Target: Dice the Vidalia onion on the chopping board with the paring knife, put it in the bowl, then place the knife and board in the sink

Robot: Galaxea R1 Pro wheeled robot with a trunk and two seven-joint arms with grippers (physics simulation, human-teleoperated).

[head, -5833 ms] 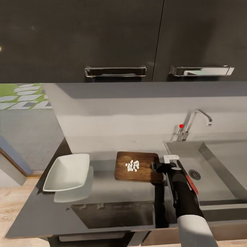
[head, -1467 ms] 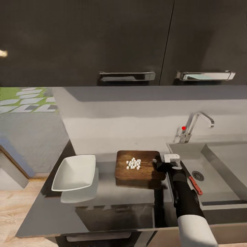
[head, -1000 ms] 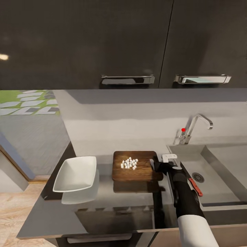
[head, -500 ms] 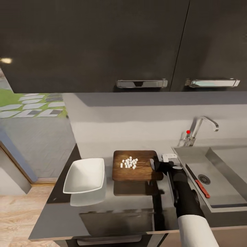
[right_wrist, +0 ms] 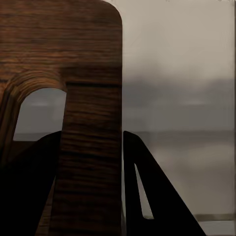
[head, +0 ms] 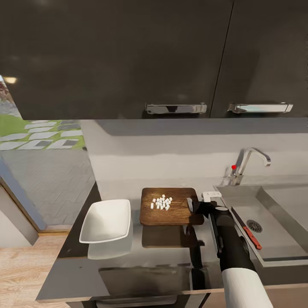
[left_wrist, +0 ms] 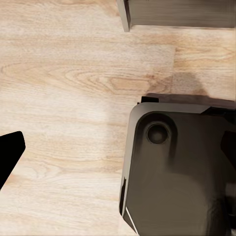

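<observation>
Head view shows us well into the task: the Vidalia onion point(head: 161, 203) is already diced, a small heap of white cubes sitting on the chopping board point(head: 170, 206), which we hold lifted a little above the grey worktop point(head: 128, 261), its reflection visible underneath. The paring knife point(head: 247, 223) already lies in the sink point(head: 273, 214), near the drain, so we judge that part done. The bowl point(head: 106, 221) stands on the worktop just left of the board and looks empty.

Our right tool point(head: 197, 207) sits at the board's handle end. In the right wrist view its two dark fingers point(right_wrist: 152, 196) flank the wooden bar beside the handle slot of the board point(right_wrist: 73, 73), so we read it as clamped on the board. Our left tool point(left_wrist: 7, 155) appears as two dark tips, one above wooden floor point(left_wrist: 73, 73), the other over the robot's base point(left_wrist: 182, 172); they are wide apart.

What is left, as we judge it: tip or slide the cubes into the bowl, then carry the board back and set it in the sink beside the knife.
</observation>
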